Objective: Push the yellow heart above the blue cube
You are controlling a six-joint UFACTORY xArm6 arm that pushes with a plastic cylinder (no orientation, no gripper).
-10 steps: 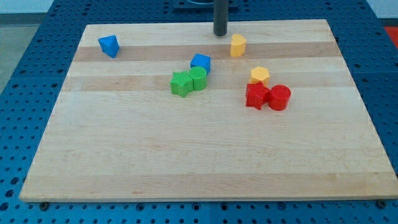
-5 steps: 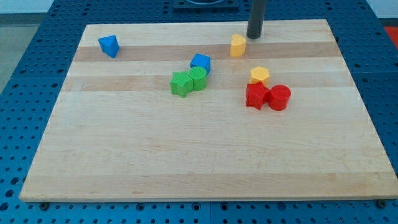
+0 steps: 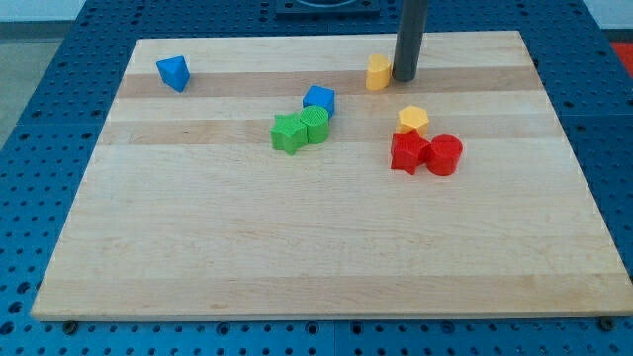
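The yellow heart [image 3: 378,72] lies near the top of the wooden board [image 3: 297,247], right of centre. The blue cube [image 3: 318,100] sits below and to the left of it, touching a green cylinder [image 3: 316,125]. My tip [image 3: 406,76] stands just right of the yellow heart, close against its right side; whether they touch I cannot tell.
A green star-shaped block [image 3: 289,133] touches the green cylinder's left side. A yellow block [image 3: 412,120] sits above a red star-shaped block [image 3: 407,152] and a red cylinder [image 3: 444,155]. A blue block [image 3: 173,72] lies at the upper left.
My tip has moved from the top edge above and left of the yellow heart around to its right side and down beside it. No block has moved.
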